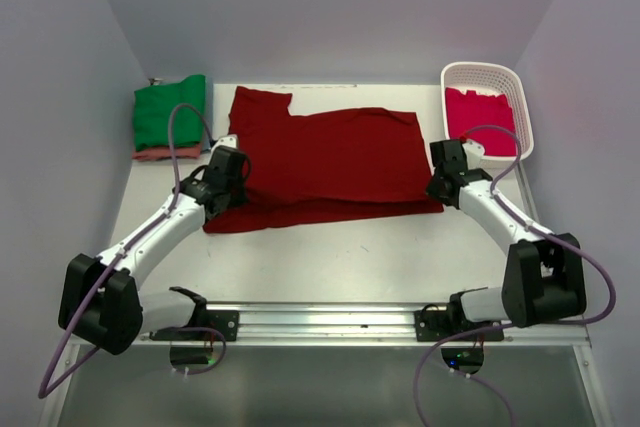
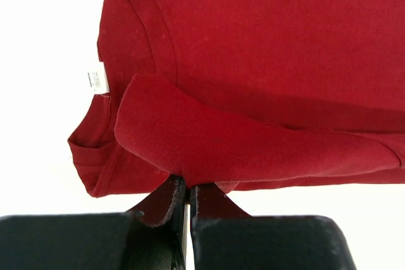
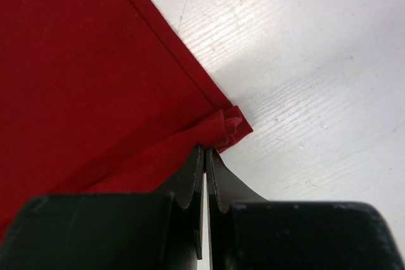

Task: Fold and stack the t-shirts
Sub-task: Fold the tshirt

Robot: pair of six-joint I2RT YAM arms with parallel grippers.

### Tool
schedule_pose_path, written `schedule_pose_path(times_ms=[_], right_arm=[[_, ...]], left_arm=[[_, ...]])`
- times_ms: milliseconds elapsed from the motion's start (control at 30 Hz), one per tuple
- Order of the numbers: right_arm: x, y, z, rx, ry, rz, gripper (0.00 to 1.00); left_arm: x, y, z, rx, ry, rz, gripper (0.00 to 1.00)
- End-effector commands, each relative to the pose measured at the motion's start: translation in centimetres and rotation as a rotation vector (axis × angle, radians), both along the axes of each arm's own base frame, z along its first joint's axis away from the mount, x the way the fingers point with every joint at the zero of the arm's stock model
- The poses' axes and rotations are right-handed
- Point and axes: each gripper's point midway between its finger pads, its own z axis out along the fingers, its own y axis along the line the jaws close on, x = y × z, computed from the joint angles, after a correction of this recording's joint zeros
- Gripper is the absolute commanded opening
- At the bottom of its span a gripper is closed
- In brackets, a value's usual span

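White walls close in around the pale surface (image 1: 330, 267). The dark red t-shirt (image 1: 330, 157) lies spread across its middle, collar end to the left and hem to the right. Both sets of jaws are pinched fully shut on it. The left jaws clamp a raised fold of cloth at the near-left edge, just beside the collar and its white label (image 2: 96, 80). The right jaws hold the bunched near-right hem corner (image 3: 231, 124).

I judge this shirt to be light, limp knit with no stiffness of its own. It will sag between my two grips and drape wherever I let it. It does not look slippery, but so thin a pinch could pull free under a sharp tug. Corners and edges are the places to hold it, catching every layer. I would lift both ends evenly so the near edge stays taut.

At the far left a folded green t-shirt (image 1: 170, 112) sits on a salmon-pink t-shirt (image 1: 160, 154). At the far right a crimson-pink t-shirt (image 1: 475, 112) lies in the white lattice basket (image 1: 522, 97).
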Motion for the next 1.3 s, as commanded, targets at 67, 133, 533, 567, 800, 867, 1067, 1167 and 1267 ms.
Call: schedule_pose_path(times_ms=[67, 133, 533, 567, 800, 867, 1067, 1167, 1267], right_arm=[[0.3, -0.3, 0.5, -0.002, -0.032, -0.024, 0.00], [1.1, 0.0, 0.7, 0.001, -0.041, -0.024, 0.00], [4.9, 0.7, -1.7, -0.008, -0.008, -0.024, 0.00], [5.1, 0.6, -1.9, -0.009, -0.004, -0.025, 0.00], [6.1, 0.8, -2.9, -0.016, 0.008, -0.025, 0.00], [6.2, 0.8, -3.1, -0.020, 0.014, -0.026, 0.00], [6.5, 0.5, -3.0, -0.035, 0.003, -0.037, 0.00], [6.7, 0.4, -2.7, -0.038, -0.009, -0.043, 0.00], [7.0, 0.3, -2.4, -0.038, -0.021, -0.047, 0.00]], left_arm=[[0.3, 0.4, -0.1, -0.003, -0.023, 0.028, 0.00], [0.6, 0.4, -0.6, 0.007, -0.014, 0.028, 0.00], [3.9, 0.0, -1.7, 0.043, -0.025, 0.054, 0.00], [4.1, 0.0, -1.7, 0.047, -0.028, 0.056, 0.00], [5.4, 0.2, -1.6, 0.080, -0.041, 0.069, 0.00], [5.6, 0.3, -1.7, 0.085, -0.043, 0.073, 0.00], [6.2, 0.8, -1.8, 0.097, -0.050, 0.096, 0.00], [6.4, 1.1, -2.2, 0.104, -0.045, 0.105, 0.00], [6.6, 1.3, -2.4, 0.102, -0.043, 0.109, 0.00]])
